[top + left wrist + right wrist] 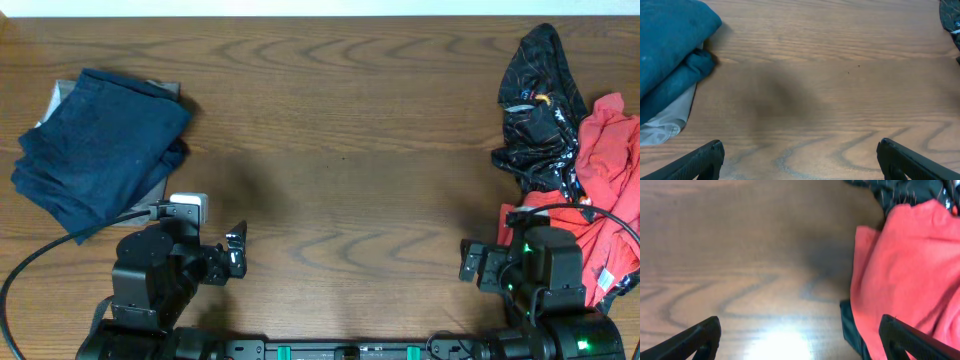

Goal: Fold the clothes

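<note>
The unfolded red shirt [612, 170] lies crumpled at the desk's [340, 120] right edge, just right of the right gripper [468, 262], its length running away from the robot, so that arm is nearer; both it and the left gripper [236, 250] stand spread and empty.

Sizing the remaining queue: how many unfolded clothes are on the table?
2. A black patterned garment lies crumpled at the far right. A red garment lies beside it at the right edge, overlapping it. More may be hidden beneath them.
</note>
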Available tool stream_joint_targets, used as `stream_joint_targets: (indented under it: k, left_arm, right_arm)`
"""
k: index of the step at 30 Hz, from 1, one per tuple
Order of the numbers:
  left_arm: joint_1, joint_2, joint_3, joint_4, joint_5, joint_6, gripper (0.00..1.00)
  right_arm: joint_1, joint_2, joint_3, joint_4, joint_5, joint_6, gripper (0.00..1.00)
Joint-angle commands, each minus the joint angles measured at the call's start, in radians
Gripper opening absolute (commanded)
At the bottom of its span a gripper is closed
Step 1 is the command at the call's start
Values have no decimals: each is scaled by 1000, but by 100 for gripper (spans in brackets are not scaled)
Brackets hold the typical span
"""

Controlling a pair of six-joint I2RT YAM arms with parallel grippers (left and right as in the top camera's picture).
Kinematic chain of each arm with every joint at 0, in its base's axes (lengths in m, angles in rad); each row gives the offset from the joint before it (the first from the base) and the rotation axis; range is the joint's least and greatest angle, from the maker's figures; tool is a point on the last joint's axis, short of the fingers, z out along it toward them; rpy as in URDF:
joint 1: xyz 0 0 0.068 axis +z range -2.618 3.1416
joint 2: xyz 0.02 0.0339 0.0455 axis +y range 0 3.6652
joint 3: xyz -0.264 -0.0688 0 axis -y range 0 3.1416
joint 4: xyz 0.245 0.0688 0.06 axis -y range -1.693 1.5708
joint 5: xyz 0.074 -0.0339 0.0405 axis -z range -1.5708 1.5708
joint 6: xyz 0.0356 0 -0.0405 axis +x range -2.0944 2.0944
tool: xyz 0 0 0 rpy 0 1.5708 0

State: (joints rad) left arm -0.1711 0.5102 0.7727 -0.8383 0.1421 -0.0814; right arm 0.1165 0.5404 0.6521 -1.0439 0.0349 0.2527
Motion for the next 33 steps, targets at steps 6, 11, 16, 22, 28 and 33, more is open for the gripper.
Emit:
stream_joint_targets:
  k: [6,11,16,22,28,33]
  left_arm:
    - [3,-2,-6,3,-16,-9,98]
    - [3,-2,-6,3,-16,-9,98]
    - [3,-2,-6,3,-16,-9,98]
    - [3,-2,-6,3,-16,-9,98]
    - [3,-2,-6,3,-16,-9,98]
    - [3,-2,-6,3,-16,-9,98]
  right_arm:
    - [9,-4,-6,-26,13,8,99]
    - [8,-19,-6,-30,16,8,99]
    - [-23,-119,-7,-72,13,9,99]
    - [-32,-267,-30,-60,13,-2,99]
    - [-35,-461,-204,152,9,-103,99]
    - [-34,-530,-401,429,-21,-105,99]
